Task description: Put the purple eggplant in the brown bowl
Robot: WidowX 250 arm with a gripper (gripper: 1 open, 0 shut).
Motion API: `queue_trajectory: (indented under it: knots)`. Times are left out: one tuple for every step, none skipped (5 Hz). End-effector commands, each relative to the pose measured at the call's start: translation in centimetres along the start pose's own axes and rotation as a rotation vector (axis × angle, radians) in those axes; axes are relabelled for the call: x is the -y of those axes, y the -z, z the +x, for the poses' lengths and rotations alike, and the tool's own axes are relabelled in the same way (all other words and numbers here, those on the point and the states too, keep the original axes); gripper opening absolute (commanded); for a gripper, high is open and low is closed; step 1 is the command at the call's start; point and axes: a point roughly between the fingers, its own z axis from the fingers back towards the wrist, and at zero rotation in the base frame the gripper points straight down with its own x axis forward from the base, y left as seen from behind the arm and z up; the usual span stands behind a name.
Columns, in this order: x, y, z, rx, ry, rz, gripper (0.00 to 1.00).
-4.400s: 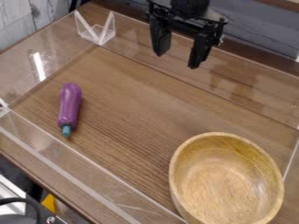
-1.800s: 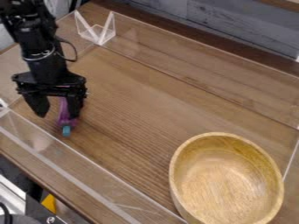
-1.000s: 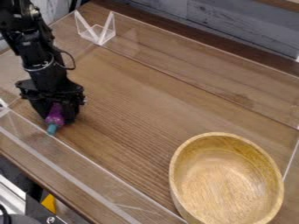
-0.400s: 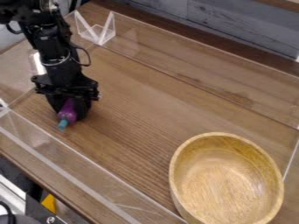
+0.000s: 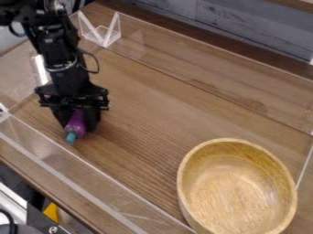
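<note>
We clench the glossy purple toy eggplant with its teal tip (image 5: 76, 124) in our black metal gripper (image 5: 77, 116) at left, probably to lift it bowlward.

The eggplant (image 5: 76, 122) was purple with a teal tip. The bowl (image 5: 237, 189) was light tan. The desk (image 5: 159, 102) was brown, wood-grained. The jaws (image 5: 76, 111) were black.

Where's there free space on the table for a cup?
The wood between the gripper and the bowl is bare, as is the stretch beyond the bowl toward the gray wall. It's crowded around the gripper and eggplant.
</note>
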Motion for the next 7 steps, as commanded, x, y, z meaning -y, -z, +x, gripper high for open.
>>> queue_trajectory:
  knots:
    - [1.3, -4.2, 0.6, 0.064, 0.02, -0.015, 0.0]
    - [3.3, -6.6, -0.1, 0.081, -0.001, -0.049, 0.0]
    - [6.7, -7.7, -1.7, 0.077, 0.021, -0.075, 0.0]
    - [10.8, -6.6, -4.0, 0.053, 0.058, -0.079, 0.0]
    - [15.3, -5.6, -5.9, 0.045, 0.142, -0.071, 0.0]
    - [19.4, -4.5, -7.5, 0.043, 0.254, -0.059, 0.0]
    - [21.0, -4.6, -7.9, 0.049, 0.308, -0.051, 0.0]
